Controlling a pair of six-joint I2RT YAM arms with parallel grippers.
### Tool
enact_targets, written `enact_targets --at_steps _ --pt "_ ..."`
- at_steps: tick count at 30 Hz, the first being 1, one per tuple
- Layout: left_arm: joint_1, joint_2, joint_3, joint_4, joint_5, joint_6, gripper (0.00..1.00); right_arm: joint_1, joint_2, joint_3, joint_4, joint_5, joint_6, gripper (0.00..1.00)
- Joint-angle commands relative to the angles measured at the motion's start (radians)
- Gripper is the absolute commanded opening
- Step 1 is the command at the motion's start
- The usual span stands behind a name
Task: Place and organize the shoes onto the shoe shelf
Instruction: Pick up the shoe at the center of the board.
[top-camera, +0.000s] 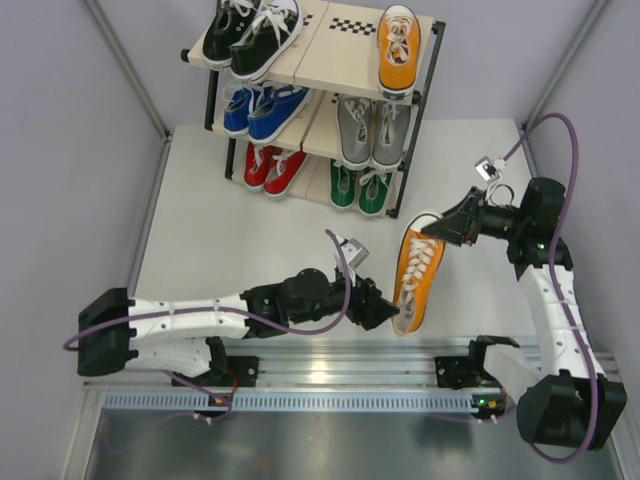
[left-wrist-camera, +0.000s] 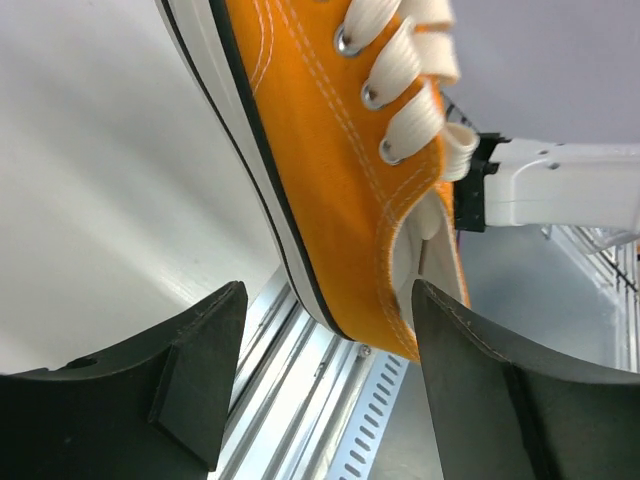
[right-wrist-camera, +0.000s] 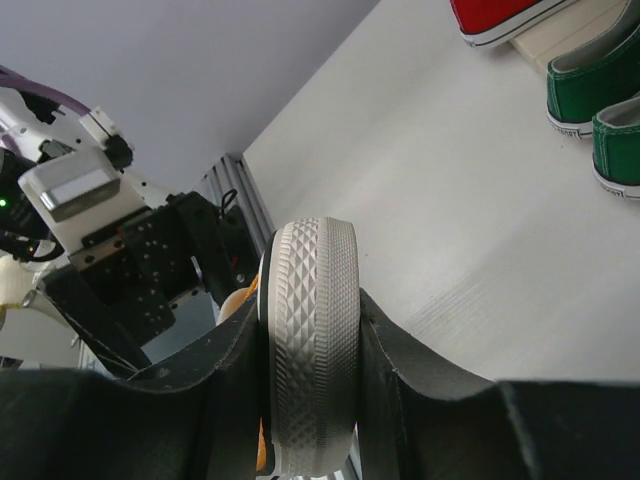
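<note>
Black fingers (left-wrist-camera: 200, 370) of the left claw (top-camera: 388, 312) stand wide apart with nothing between the pads. The heel of the orange shoe (top-camera: 418, 275) hangs just beyond them, untouched on both sides as far as the wrist view shows. At the far end of the shoe, the right claw (top-camera: 440, 230) is pinched onto the white rubber toe cap, jaws partly closed around it, so the right arm alone carries it.

The shoe's long axis runs near to far. Its heel is over the near edge of the counter (top-camera: 250, 230) and its toe points far and slightly right, laces up. The heel rests on nothing.

The shoe shelf (top-camera: 320, 45) stands far and a little left of the shoe. The matching orange shoe (top-camera: 398, 50) sits at the right end of its top tier, with bare panel to its left. The left arm looks better placed to carry the shoe there, toe leading.
</note>
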Motion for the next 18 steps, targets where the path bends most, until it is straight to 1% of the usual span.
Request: enact_targets --at_steps 1,6,7,10,12,15,18 --pt "-0.017 0.050 0.083 0.023 -0.030 0.026 0.72 -0.015 -0.007 0.003 0.129 -0.050 0.096 0.00" --pt "-0.036 0.109 0.110 0.023 -0.097 0.051 0.70 -0.023 -0.007 -0.017 0.202 -0.047 0.164 0.00" --pt "-0.046 0.119 0.114 0.022 -0.132 0.065 0.67 -0.026 -0.007 -0.024 0.217 -0.048 0.188 0.00" --pt "-0.060 0.126 0.122 0.023 -0.166 0.074 0.58 -0.029 -0.007 -0.033 0.218 -0.047 0.193 0.00" --pt "-0.063 0.136 0.131 0.022 -0.195 0.089 0.49 -0.035 -0.012 -0.037 0.251 -0.041 0.204 0.00" --pt "-0.070 0.155 0.137 0.020 -0.218 0.105 0.45 -0.041 -0.015 -0.044 0.285 -0.039 0.238 0.00" --pt "-0.072 0.178 0.139 0.020 -0.228 0.117 0.37 -0.046 -0.024 -0.053 0.314 -0.036 0.268 0.00"
